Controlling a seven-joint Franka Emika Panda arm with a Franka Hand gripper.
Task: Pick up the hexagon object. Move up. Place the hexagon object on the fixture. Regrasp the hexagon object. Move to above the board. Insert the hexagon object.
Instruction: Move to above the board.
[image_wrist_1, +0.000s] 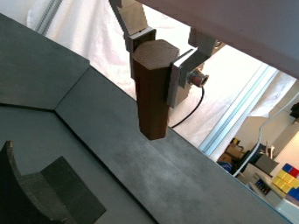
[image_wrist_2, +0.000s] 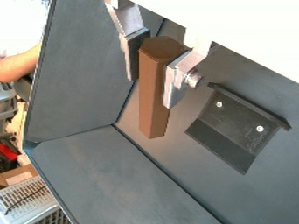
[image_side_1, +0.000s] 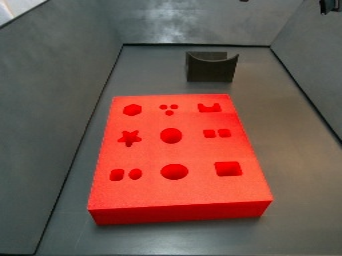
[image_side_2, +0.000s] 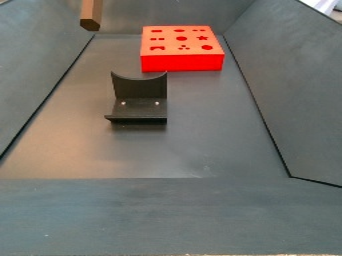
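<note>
My gripper (image_wrist_1: 160, 61) is shut on the hexagon object (image_wrist_1: 152, 92), a brown six-sided bar that hangs lengthwise below the fingers; both wrist views show it (image_wrist_2: 153, 92), with the gripper (image_wrist_2: 152, 61) high above the floor. In a side view only the bar's lower end (image_side_2: 88, 15) shows, at the far left, above the floor. The dark grey fixture (image_side_1: 210, 65) stands on the floor behind the red board (image_side_1: 194, 150). The fixture also shows in the wrist views (image_wrist_1: 47, 192) (image_wrist_2: 239, 127), well below and to the side of the bar. In a side view the fixture (image_side_2: 138, 97) stands nearer than the board (image_side_2: 181, 62).
Dark grey sloped walls (image_side_1: 60, 90) close in the floor on all sides. Outside the enclosure a wrist view shows white sheeting and coloured clutter (image_wrist_1: 274, 175).
</note>
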